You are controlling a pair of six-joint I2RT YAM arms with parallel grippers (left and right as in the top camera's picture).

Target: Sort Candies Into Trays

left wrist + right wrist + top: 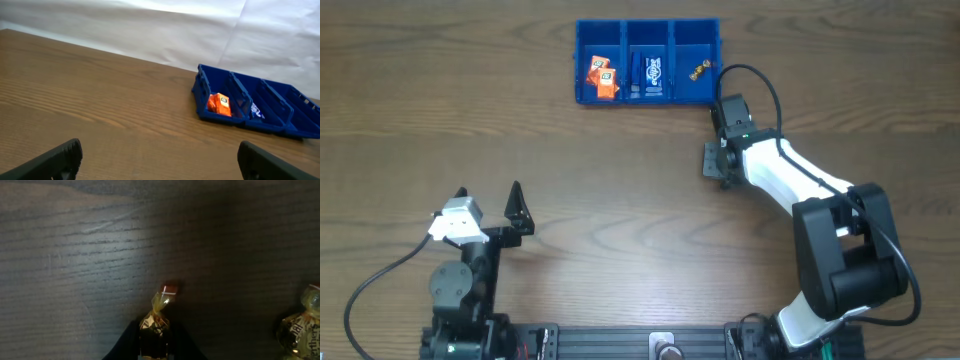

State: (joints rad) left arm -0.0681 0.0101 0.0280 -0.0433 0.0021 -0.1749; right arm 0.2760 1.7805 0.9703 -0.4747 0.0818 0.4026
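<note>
A blue tray [647,26] with three compartments stands at the table's far middle. Orange candies [603,76] lie in its left compartment, a blue-wrapped one [648,74] in the middle, a gold one [699,71] in the right. My right gripper [718,168] is low over the table just in front of the tray's right end. In the right wrist view the right gripper [155,342] is shut on a gold-wrapped candy [159,307] that touches the wood. A second gold candy [300,327] lies beside it. My left gripper [490,200] is open near its base, far from the tray [235,102].
Bare brown wood lies between the left arm and the tray. In the left wrist view the orange candies [220,104] show in the tray's nearest compartment, and a white wall backs the table's far edge.
</note>
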